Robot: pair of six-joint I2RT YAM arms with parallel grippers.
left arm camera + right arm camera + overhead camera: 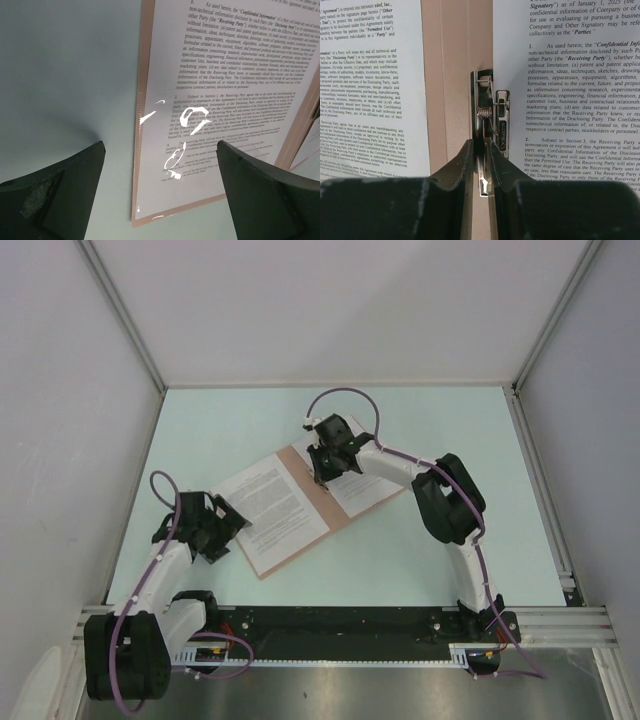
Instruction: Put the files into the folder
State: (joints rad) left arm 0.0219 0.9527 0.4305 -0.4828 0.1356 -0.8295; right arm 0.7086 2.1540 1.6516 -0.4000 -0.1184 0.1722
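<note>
The salmon folder (322, 508) lies open on the table. A printed sheet (272, 505) lies on its left half and a second sheet (365, 490) on its right half. In the right wrist view both sheets, left (365, 90) and right (570, 85), carry dense text either side of the folder's spine (452, 75). My right gripper (481, 150) is shut on the lever of the metal spring clip (497, 115) at the spine. My left gripper (161, 145) is open and empty, just above the folder's near left corner (141, 150).
Grey walls and metal frame posts (125, 315) enclose the pale green table (450, 430) on three sides. A black rail (340, 625) with the arm bases runs along the near edge.
</note>
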